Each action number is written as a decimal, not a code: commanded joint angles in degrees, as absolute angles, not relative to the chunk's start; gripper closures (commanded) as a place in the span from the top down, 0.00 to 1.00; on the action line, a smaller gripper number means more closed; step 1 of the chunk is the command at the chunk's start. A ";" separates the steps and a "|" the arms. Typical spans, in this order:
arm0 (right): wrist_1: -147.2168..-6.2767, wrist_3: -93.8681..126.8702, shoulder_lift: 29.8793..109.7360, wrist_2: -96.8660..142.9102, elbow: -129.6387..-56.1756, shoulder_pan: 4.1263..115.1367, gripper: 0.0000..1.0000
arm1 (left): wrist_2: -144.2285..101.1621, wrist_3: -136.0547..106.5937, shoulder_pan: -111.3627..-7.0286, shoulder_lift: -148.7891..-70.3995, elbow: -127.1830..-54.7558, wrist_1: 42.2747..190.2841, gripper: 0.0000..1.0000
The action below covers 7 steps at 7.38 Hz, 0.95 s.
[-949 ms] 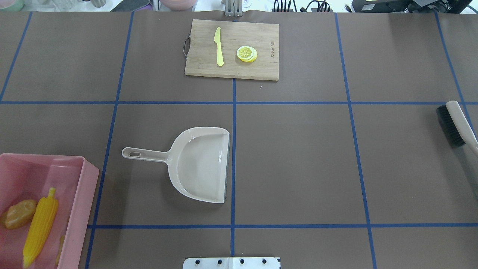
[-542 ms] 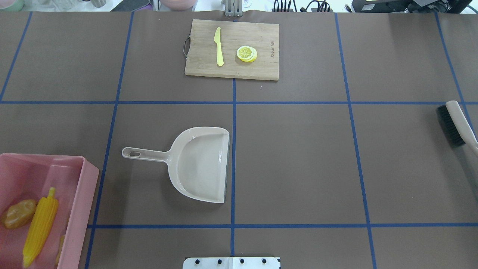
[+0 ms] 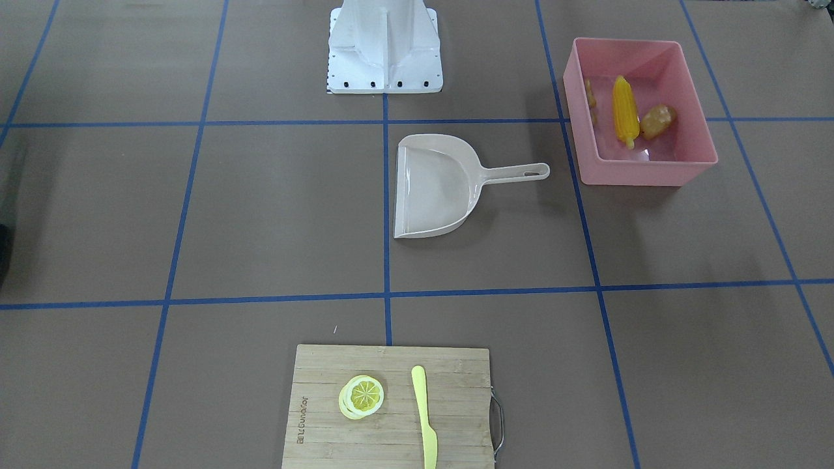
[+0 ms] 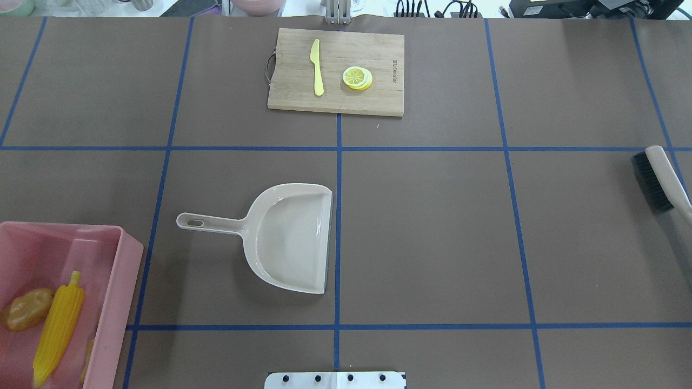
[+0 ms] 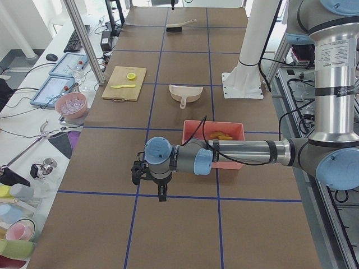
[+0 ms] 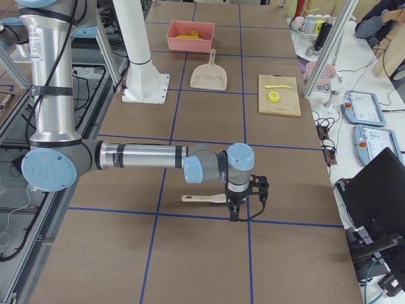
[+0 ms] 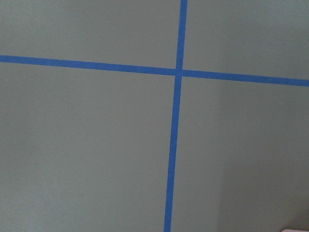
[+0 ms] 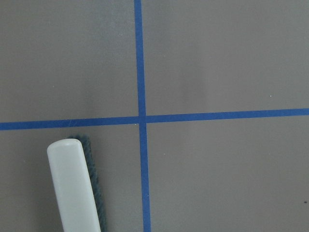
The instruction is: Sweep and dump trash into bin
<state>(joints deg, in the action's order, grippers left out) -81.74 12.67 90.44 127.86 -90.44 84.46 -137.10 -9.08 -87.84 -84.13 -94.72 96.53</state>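
Together, the corn cob (image 3: pixel 623 111), potato (image 3: pixel 658 120) and ginger root (image 3: pixel 591 98) lay in the pink bin (image 3: pixel 642 172). For the left gripper (image 5: pixel 161 196) and right gripper (image 6: pixel 233 214), the opening could not be told.

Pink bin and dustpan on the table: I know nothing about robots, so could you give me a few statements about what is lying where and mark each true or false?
1. The yellow toy corn cob lies inside the pink rectangular plastic bin. True.
2. The beige plastic dustpan holds the brown toy potato. False: the dustpan is empty, and the potato lies in the bin beside the corn cob.
3. The yellow toy knife lies on the wooden cutting board, next to the lemon slices. True.
4. The dark-bristled brush rests inside the dustpan. False: it lies on the brown table, far off to the robot's right, well apart from the dustpan.
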 commanded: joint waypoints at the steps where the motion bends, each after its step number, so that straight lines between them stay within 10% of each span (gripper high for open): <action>1: -81.83 12.66 90.53 127.88 -90.44 84.46 1.00 | -137.11 -8.96 -87.89 -85.07 -94.57 96.50 0.99; 7: -81.74 12.66 90.44 127.88 -90.44 84.46 1.00 | -137.11 -9.05 -87.89 -88.77 -91.58 96.59 0.99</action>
<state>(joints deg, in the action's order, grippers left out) -81.77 12.66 90.44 127.88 -90.42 84.46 -137.11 -8.97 -87.88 -88.89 -91.61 96.58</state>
